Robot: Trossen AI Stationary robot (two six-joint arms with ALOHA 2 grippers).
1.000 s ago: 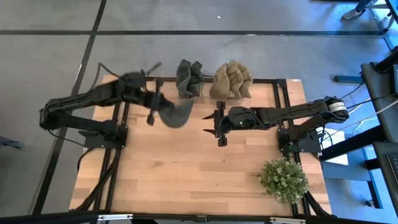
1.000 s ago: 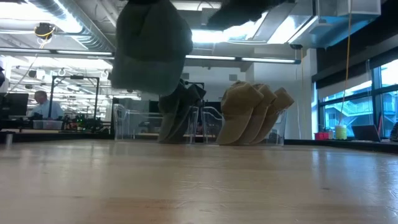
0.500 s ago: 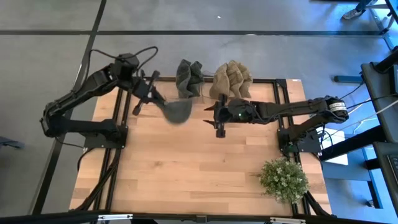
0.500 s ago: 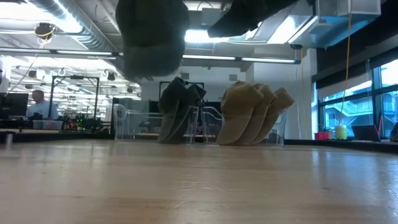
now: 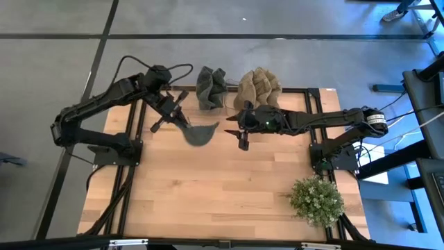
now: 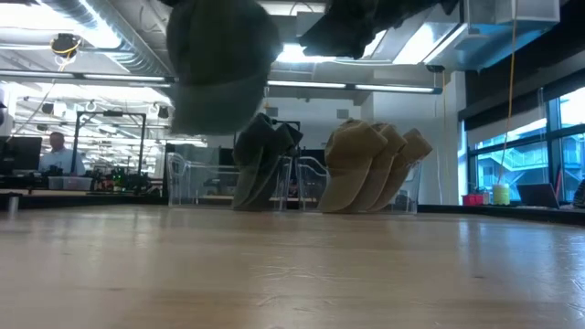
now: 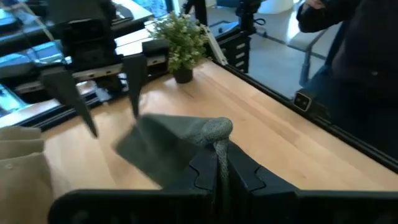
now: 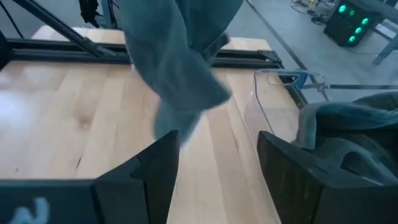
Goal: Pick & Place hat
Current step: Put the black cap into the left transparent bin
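left gripper [image 5: 182, 121] pinched on soft grey-green fabric hat [image 5: 199, 132], hanging limp above wood-plank table [image 5: 208, 187]; right gripper [image 5: 236, 132] jaws spread wide, empty, near the hat.

Two dark, near-black jointed arms were seen from above, each built of slim tubular links joined by bulkier rounded housings. A thin black cable was looped loosely above the left arm [image 5: 104, 104], and a round silver-and-white cap was carried on a joint of the right arm [image 5: 326, 121]. The left gripper [image 7: 221, 168] was formed of two matte black fingers with notched, stepped inner edges. The right gripper [image 8: 217, 174] was formed of two broad, flat, tapering black fingers.
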